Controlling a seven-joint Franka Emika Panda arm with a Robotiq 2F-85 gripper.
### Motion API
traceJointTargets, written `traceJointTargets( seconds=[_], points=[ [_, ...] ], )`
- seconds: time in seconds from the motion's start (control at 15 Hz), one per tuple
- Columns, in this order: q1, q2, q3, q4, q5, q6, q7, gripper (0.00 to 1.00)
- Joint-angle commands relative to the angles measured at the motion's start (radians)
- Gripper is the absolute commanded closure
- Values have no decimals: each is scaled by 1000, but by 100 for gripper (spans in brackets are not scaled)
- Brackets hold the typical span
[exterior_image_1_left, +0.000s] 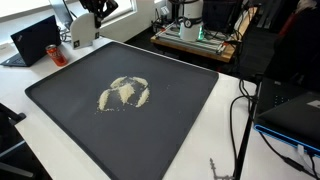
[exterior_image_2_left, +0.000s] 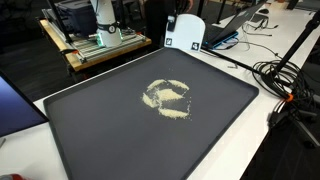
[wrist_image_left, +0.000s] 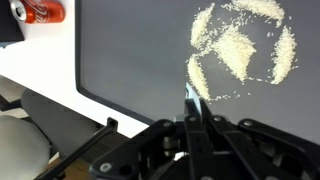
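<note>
A ring-shaped patch of pale grains (exterior_image_1_left: 125, 94) lies on a large dark mat (exterior_image_1_left: 185, 125), and shows in both exterior views (exterior_image_2_left: 168, 96). In the wrist view the grains (wrist_image_left: 243, 50) lie ahead and to the right of my gripper (wrist_image_left: 189, 100). The gripper hangs above the mat (wrist_image_left: 130, 50) near its edge. Its fingers are pressed together, and I see a thin pale thing held between them. A pale tip shows at the finger ends. In an exterior view the arm's dark end (exterior_image_1_left: 100, 8) is only partly visible at the top edge, well clear of the grains.
A red can (exterior_image_1_left: 55, 50) stands beside the mat near a white upright board (exterior_image_2_left: 185, 32); it also shows in the wrist view (wrist_image_left: 40, 11). A laptop (exterior_image_1_left: 35, 40) sits behind it. Black cables (exterior_image_2_left: 285, 80) lie beside the mat. A wooden pallet with equipment (exterior_image_2_left: 95, 45) stands behind.
</note>
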Motion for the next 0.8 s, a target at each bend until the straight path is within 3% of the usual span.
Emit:
traceJointTargets(
  seconds=[0.0, 0.47, 0.73],
  points=[
    [-256, -37, 274, 2, -1, -5, 12, 99],
    [-795, 34, 778, 40, 160, 12, 29, 99],
    [-936, 108, 904, 76, 194, 51, 126, 99]
  ],
)
